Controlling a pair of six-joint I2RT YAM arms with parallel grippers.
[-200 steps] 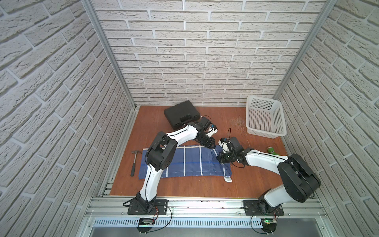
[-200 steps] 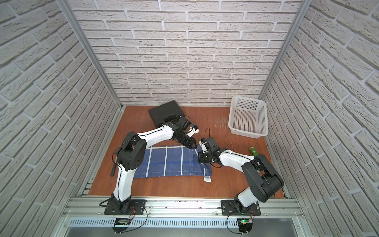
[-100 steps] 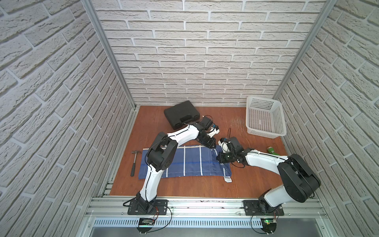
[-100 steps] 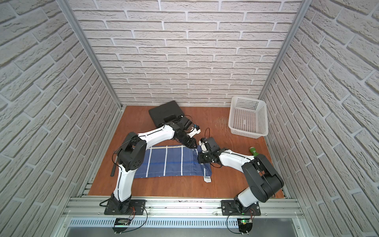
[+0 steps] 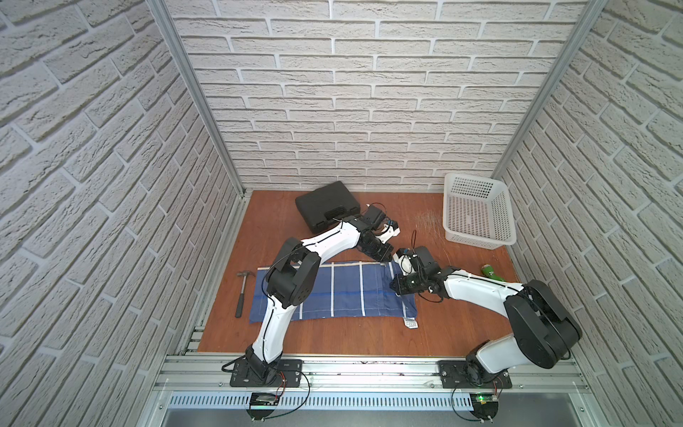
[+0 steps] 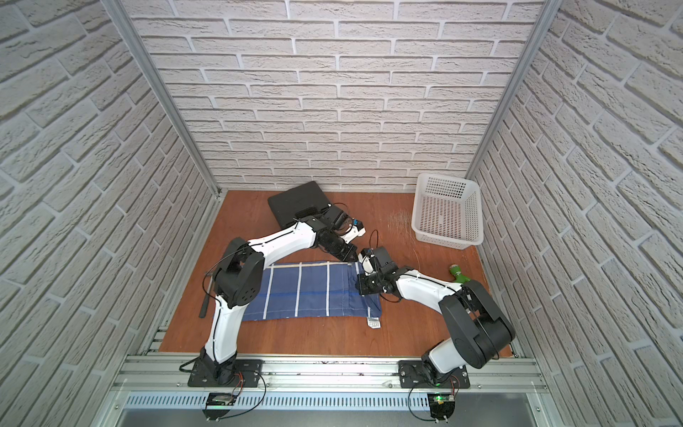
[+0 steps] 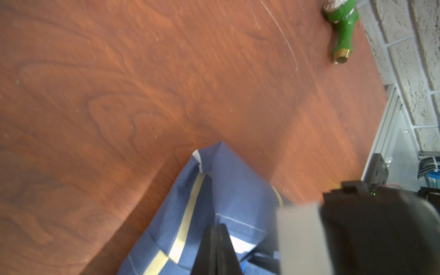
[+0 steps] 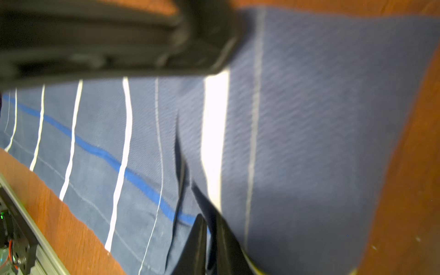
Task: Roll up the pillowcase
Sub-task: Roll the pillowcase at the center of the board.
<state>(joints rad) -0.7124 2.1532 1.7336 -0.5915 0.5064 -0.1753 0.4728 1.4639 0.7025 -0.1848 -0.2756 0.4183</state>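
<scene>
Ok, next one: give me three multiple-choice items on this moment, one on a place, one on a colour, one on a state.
1. Where does the hammer lie?
A. on the table beside the pillowcase
B. on top of the pillowcase
C. lifted off the table

2. What colour is the pipe fitting?
A. red
B. green
C. yellow

3. How is the left end effector?
A. wide open
B. shut on a pillowcase corner
C. shut on nothing

Key: A, it lies on bare wood off the fabric's edge; B, its body is green with a brass end; B, the left wrist view shows closed jaws pinching fabric.
</scene>
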